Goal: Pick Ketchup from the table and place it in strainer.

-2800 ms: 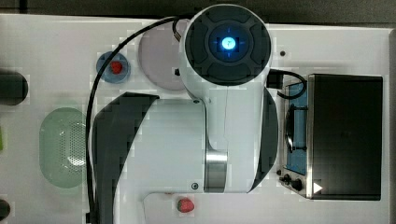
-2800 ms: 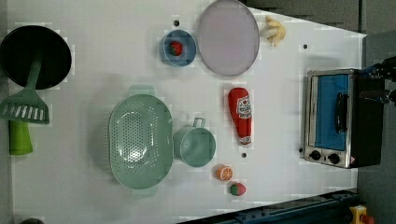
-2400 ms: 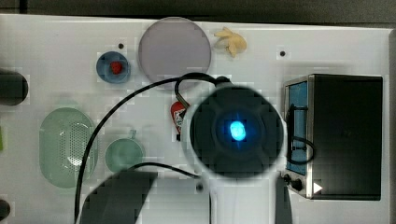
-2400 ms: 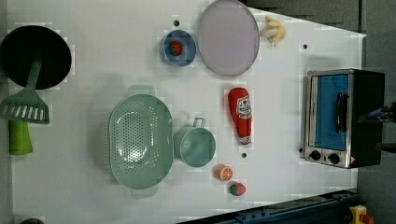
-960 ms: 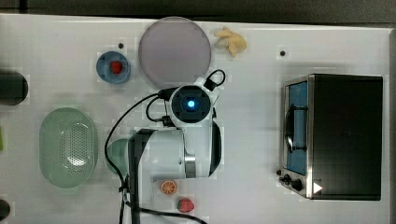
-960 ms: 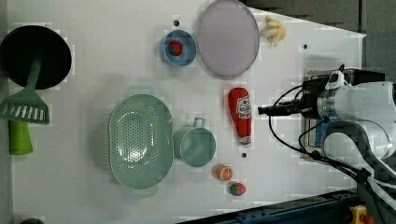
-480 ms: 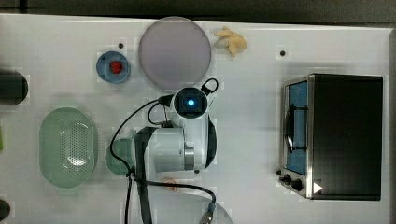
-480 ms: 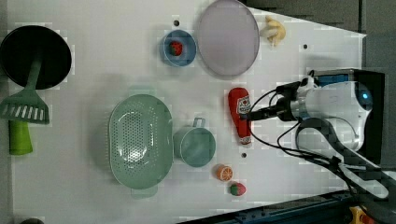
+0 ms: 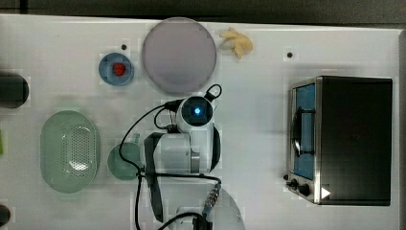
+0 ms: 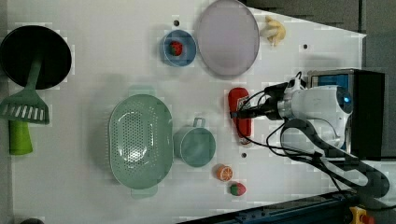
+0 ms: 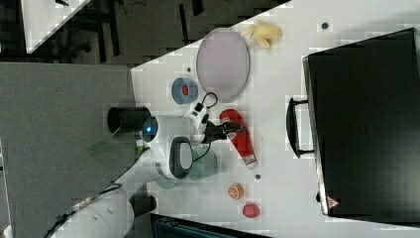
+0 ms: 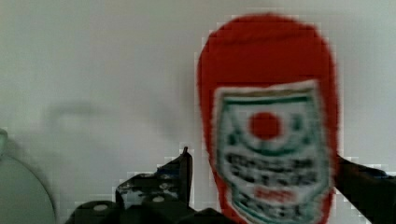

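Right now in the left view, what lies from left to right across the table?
Black pan → pale green strainer → pale green cup → Ketchup bottle with the open gripper over it → toaster oven.

In the top view, the white robot arm (image 9: 186, 148) covers the Ketchup bottle and part of the green cup (image 9: 122, 162) beside it. In the wrist view, the Ketchup (image 12: 268, 140) is blurred, its label unreadable, and its lower end is cut off by the picture's edge. In the left view, the gripper (image 10: 239, 112) hides a band of the red bottle, and the toaster oven (image 10: 369, 112) sits partly behind the arm.
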